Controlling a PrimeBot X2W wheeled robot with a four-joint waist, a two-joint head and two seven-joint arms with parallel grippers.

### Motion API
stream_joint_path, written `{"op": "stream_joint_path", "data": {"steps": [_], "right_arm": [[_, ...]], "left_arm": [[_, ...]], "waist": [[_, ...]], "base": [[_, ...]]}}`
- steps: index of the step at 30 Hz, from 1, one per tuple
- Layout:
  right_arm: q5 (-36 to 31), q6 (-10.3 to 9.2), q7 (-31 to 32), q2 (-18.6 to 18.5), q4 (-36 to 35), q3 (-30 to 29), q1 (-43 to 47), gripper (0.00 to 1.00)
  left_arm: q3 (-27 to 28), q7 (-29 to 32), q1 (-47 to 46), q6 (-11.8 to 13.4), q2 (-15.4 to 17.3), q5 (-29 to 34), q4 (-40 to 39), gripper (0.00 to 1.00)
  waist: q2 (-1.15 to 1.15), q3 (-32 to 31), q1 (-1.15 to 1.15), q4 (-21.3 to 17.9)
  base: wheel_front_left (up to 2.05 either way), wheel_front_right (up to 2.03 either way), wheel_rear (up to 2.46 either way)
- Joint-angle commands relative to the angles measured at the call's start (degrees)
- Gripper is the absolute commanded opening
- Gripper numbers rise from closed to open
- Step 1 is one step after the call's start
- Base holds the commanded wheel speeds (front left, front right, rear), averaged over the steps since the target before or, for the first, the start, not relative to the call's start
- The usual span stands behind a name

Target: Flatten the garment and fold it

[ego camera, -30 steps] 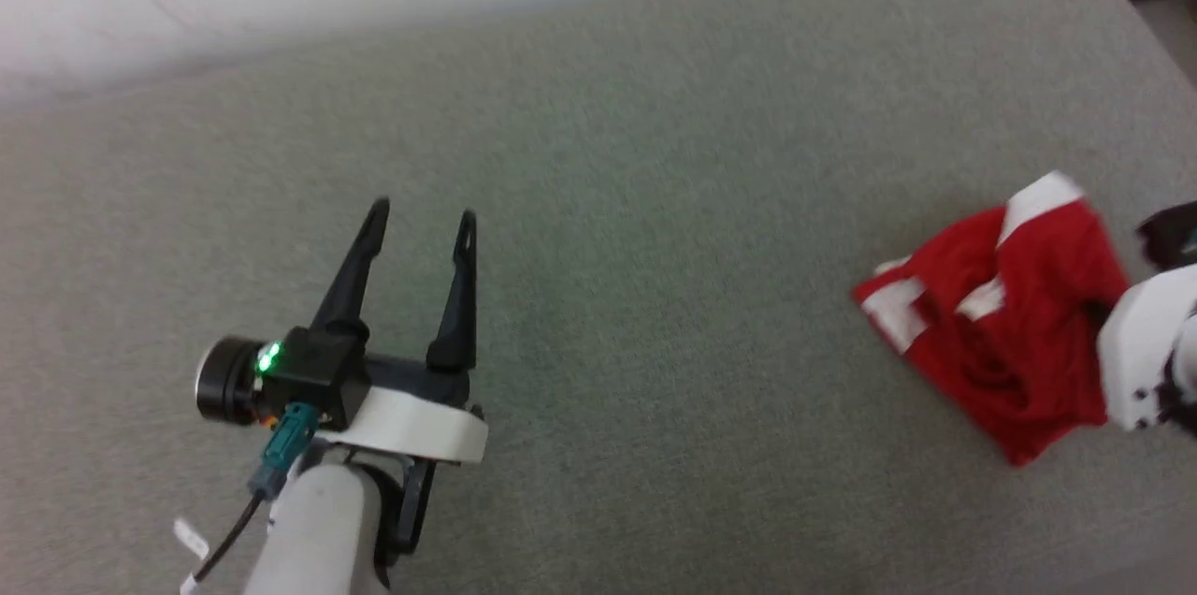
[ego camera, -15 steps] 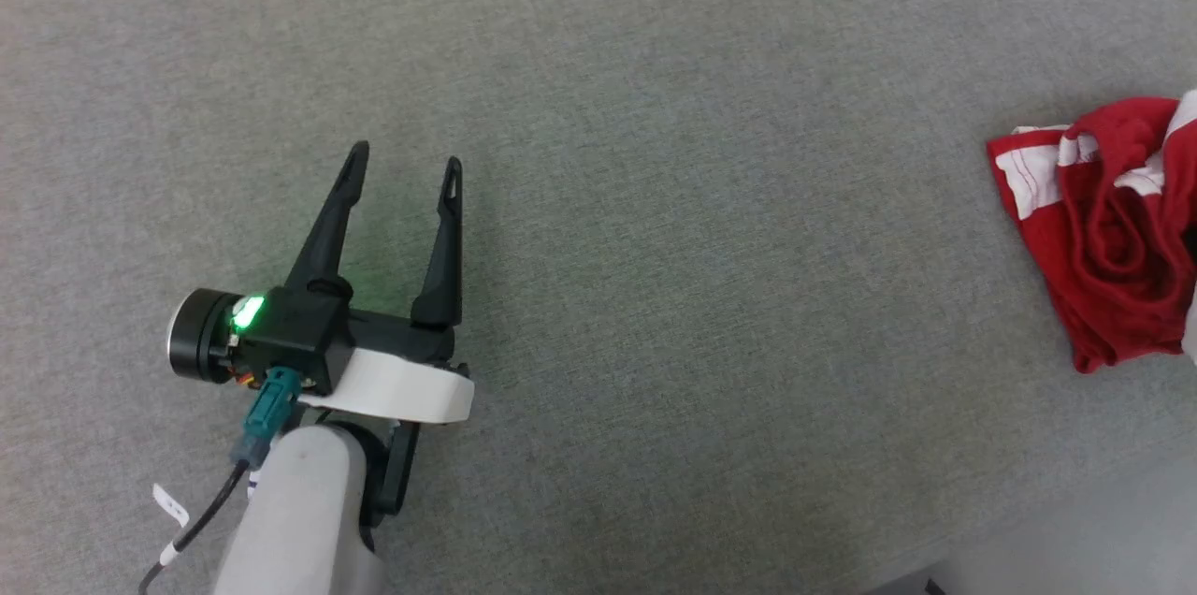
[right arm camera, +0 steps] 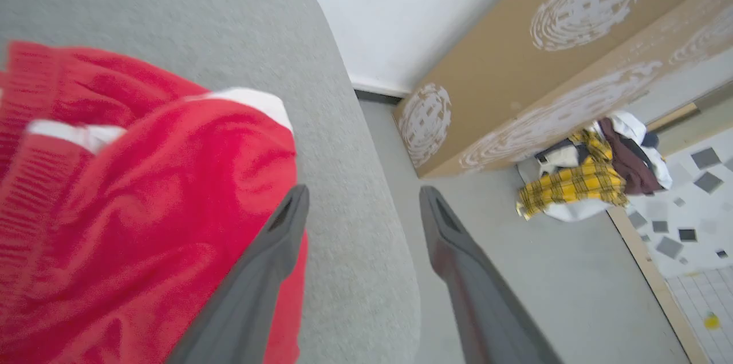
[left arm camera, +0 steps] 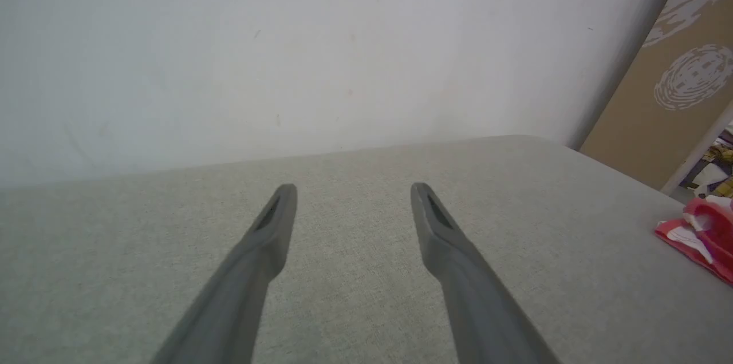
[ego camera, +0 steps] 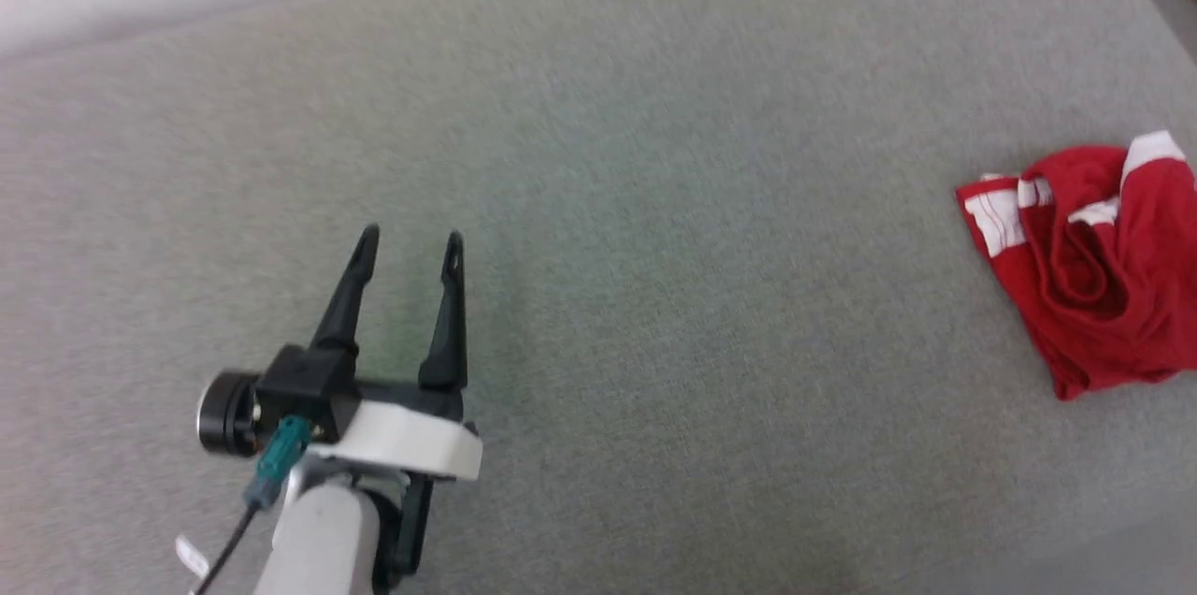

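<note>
The big grey bench (ego camera: 655, 155) carries the work. Past its right end, a brown board (right arm camera: 504, 55) and a pile of clothes (right arm camera: 584, 181) are out of the way. The garment (ego camera: 1085, 268) lies in a crumpled red heap near the bench's right edge, so I think it has been set aside and the work is ending. The left end effector (ego camera: 411, 238) hangs well apart from it, fingers spread, holding nothing. The right end effector (right arm camera: 363, 193) is just beside the heap, spread and empty too. Next, one probably must draw both arms back empty and leave the garment there.
</note>
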Motion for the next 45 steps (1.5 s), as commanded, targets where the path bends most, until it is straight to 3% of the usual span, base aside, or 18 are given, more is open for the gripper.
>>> {"op": "stream_joint_path", "data": {"steps": [1, 9, 17, 26, 38, 39, 45], "right_arm": [[-0.7, -0.05, -0.3, 1.6, -2.4, -0.5, 1.3, 1.0], [-1.0, -0.05, 1.0, 12.2, -23.8, -2.6, 13.5, 1.0], [2.7, -0.05, 5.0, 20.9, -38.5, 0.6, 18.8, 1.0], [4.3, -0.05, 6.1, 28.7, -47.6, 0.5, 27.2, 1.0], [3.9, -0.05, 8.2, 31.4, -51.6, 0.7, 34.1, 1.0], [4.1, 0.0, 8.1, 31.2, -51.3, 0.6, 33.6, 0.0], [3.9, 0.0, 8.3, 31.2, -51.2, 0.6, 33.5, 0.0]], "left_arm": [[0.3, -0.2, 1.1, 0.5, -0.2, -0.4, 0.1, 1.0], [2.6, -0.3, 5.3, 1.3, -0.6, -1.7, 0.2, 1.0], [5.6, -0.3, 6.6, 1.2, 0.6, -1.8, 1.5, 1.0], [8.8, -0.3, 10.7, 0.4, 2.5, -2.8, 4.4, 1.0], [8.6, -0.3, 13.2, -2.0, 4.5, -4.1, 8.7, 1.0], [8.5, 0.0, 13.2, -1.8, 4.3, -3.8, 8.7, 0.0], [8.5, 0.5, 13.2, -1.7, 4.0, -3.5, 8.3, 0.0]], "waist": [[0.0, -5.8, 0.01, 3.8], [0.0, -10.9, 0.01, 9.0], [0.0, -13.4, 0.01, 14.2], [0.0, -16.1, 0.01, 15.4], [0.0, -16.6, 0.01, 15.9], [0.0, -16.6, 0.01, 15.9], [0.0, -16.7, 0.02, 15.9]], "base": [[0.0, 0.0, 0.0], [0.0, 0.0, 0.0], [0.0, 0.0, 0.0], [0.0, 0.0, 0.0], [0.0, 0.0, 0.0], [0.0, 0.0, 0.0], [0.0, 0.0, 0.0]]}}
